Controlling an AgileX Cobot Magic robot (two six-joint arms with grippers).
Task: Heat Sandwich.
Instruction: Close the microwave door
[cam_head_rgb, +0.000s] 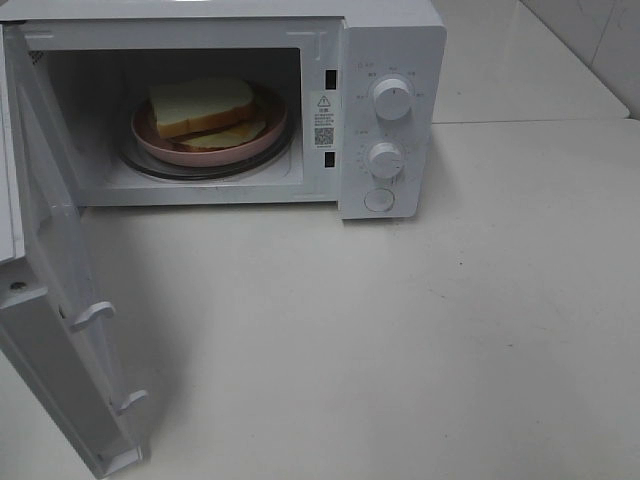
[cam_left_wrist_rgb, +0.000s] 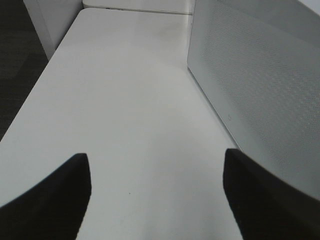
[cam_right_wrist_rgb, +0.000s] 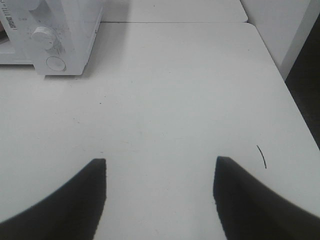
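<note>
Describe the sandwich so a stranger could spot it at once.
Find the white microwave at the back of the table, its door swung open. Inside, a round pink plate sits on the glass turntable, and the sandwich lies on it. It is the only food there: pale bread, tan crust, yellow filling.

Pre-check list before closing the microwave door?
1. The sandwich sits on the pink plate: ok.
2. The plate is fully inside the microwave: ok.
3. The door is wide open, swing path free in the high view: ok.
4. The left gripper has open, empty jaws: ok.
5. The right gripper has open, empty jaws: ok.
6. Settings of the knobs: cannot tell.
</note>
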